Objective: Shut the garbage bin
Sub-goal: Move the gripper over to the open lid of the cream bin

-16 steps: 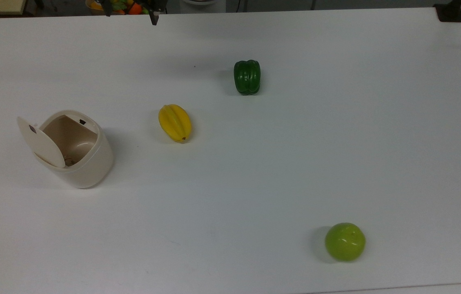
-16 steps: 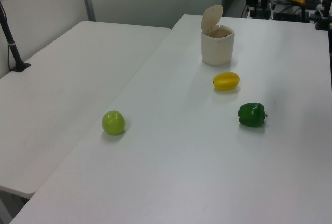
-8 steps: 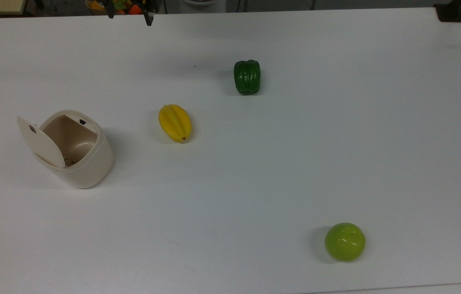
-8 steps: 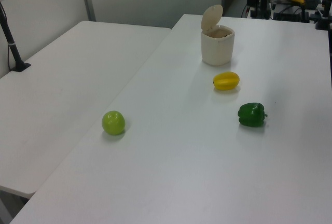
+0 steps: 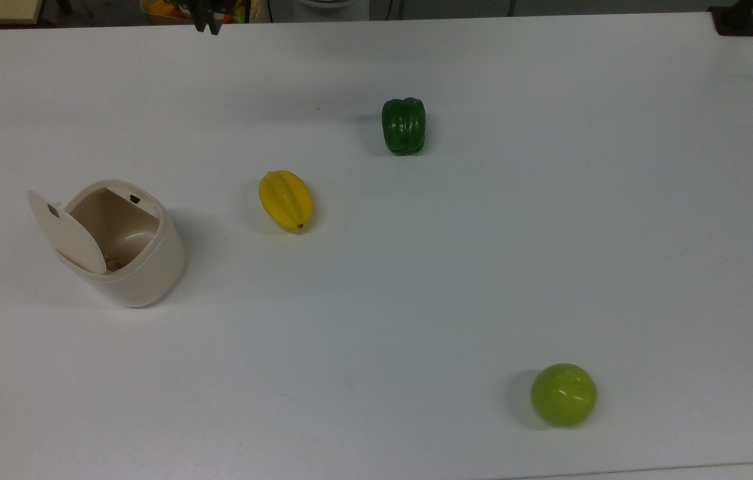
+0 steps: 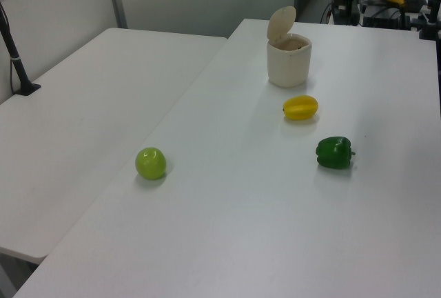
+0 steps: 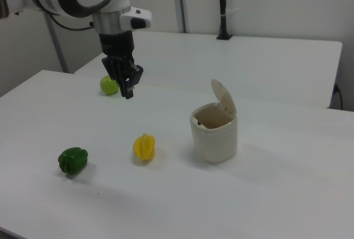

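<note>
The cream garbage bin [image 5: 149, 273] stands at the top view's left with its flat lid [image 5: 68, 233] tipped up and the inside showing. The bin [image 6: 289, 63] sits at the far end of the table in the left view, and the bin [image 7: 214, 135] sits right of centre in the right view, lid [image 7: 223, 97] raised. My gripper [image 7: 128, 91] hangs in the air well above the table, shut on nothing, to the right view's left of the bin and far from it. In the top view the gripper [image 5: 208, 25] pokes in at the upper edge.
A yellow starfruit [image 5: 285, 200] lies close to the bin on the top view's right. A green pepper [image 5: 403, 125] lies farther back and a green apple [image 5: 563, 395] sits near the front right. A second white table [image 6: 83, 118] adjoins on the left view's left.
At the top view's upper edge the two fingers drew together from wide apart. Bin and fruits have not moved.
</note>
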`<state>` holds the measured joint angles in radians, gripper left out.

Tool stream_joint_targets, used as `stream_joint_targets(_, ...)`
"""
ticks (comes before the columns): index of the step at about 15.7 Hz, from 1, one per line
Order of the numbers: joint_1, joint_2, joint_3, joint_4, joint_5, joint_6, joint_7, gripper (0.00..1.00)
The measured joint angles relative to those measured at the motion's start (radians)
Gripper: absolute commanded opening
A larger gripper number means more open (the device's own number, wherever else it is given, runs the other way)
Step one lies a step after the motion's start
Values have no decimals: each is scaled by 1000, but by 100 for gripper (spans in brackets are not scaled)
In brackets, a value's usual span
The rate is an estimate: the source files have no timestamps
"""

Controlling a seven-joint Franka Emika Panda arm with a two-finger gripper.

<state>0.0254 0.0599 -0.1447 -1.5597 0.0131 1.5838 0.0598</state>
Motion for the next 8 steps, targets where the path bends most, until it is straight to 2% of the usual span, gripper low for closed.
stream_joint_targets(8,-13,-1,-1,20,0,5,33,12)
